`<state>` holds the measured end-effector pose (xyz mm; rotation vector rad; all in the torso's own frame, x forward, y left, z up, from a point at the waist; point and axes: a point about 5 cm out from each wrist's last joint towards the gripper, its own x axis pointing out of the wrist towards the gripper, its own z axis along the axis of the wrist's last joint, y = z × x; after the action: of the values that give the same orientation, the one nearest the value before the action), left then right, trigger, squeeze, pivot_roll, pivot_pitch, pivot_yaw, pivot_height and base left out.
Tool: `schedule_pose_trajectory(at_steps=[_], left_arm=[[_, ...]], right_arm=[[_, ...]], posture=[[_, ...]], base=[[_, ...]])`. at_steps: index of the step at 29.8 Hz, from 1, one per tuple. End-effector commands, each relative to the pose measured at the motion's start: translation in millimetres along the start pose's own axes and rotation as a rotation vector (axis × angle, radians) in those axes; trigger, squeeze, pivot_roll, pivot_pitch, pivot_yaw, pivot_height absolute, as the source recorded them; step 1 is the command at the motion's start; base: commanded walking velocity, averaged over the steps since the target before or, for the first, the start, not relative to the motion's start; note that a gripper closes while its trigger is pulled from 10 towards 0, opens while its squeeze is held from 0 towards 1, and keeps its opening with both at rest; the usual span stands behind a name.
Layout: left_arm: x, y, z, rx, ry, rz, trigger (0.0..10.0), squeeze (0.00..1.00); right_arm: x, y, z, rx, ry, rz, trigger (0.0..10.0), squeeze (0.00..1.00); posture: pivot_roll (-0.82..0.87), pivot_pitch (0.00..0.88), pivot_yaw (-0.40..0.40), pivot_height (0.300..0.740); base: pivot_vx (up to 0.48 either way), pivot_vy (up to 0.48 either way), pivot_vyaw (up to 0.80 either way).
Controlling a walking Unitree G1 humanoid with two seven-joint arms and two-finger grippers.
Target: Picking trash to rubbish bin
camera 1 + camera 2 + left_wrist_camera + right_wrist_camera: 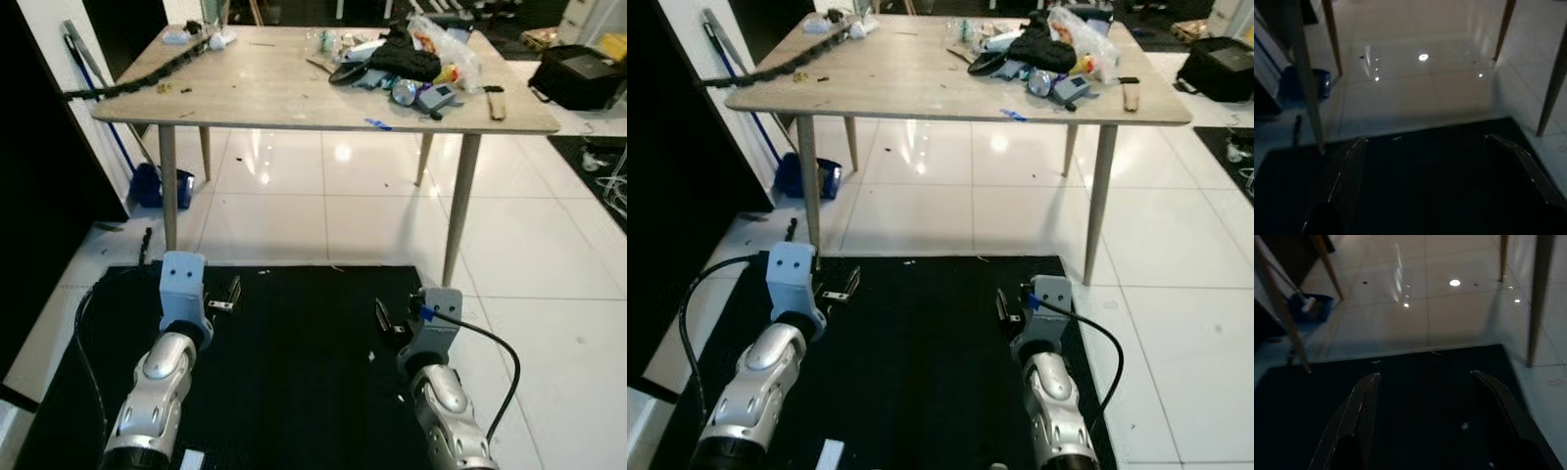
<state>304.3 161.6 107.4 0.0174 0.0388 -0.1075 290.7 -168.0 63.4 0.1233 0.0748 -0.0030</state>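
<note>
— Black mat [294,372] fills the lower frame; why do both arms sit so low over it?
— Not idling; both are moving. Left pincer [1435,161] and right pincer [1425,401] each have fingers apart, holding nothing.
— And the trash?
— Trash [411,64] is heaped at the upper right of the wooden surface [274,88], well apart from both.
— A bin?
— Can't make one out; the blue thing [157,186] at left is half hidden.

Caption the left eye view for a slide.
Both grippers hang open over a black mat before a cluttered table.
</note>
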Motion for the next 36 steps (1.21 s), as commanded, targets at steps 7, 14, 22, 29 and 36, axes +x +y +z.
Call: schedule_pose_trajectory(at_steps=[7,14,22,29,36], left_arm=[[-3.3,4.0,-5,0.005,0.022,0.010,10.0,0.00],[-2.4,2.6,-4,0.009,0.020,0.005,10.0,0.00],[-1.2,3.9,-1,0.016,0.016,0.006,10.0,0.00],[-0.2,4.8,2,0.018,0.005,0.013,10.0,0.00],[0.8,4.0,4,0.017,-0.001,0.011,10.0,0.00]], right_arm=[[-1.7,0.0,-3,0.006,0.011,-0.004,10.0,0.00],[-0.8,-0.2,-2,0.007,0.008,-0.007,10.0,0.00],[1.6,1.4,2,0.009,-0.004,-0.007,10.0,0.00],[4.6,0.7,11,-0.011,-0.029,-0.003,10.0,0.00],[7.4,0.1,18,-0.010,-0.050,-0.002,10.0,0.00]], posture=[[0.02,0.126,0.040,0.740],[0.03,0.136,0.041,0.740],[0.03,0.147,0.041,0.740],[0.03,0.146,0.039,0.740],[0.03,0.150,0.037,0.740]], base=[[0.277,0.000,0.00],[0.277,0.000,0.00],[0.277,0.000,0.00],[0.276,0.000,0.00],[0.277,0.000,0.00]])
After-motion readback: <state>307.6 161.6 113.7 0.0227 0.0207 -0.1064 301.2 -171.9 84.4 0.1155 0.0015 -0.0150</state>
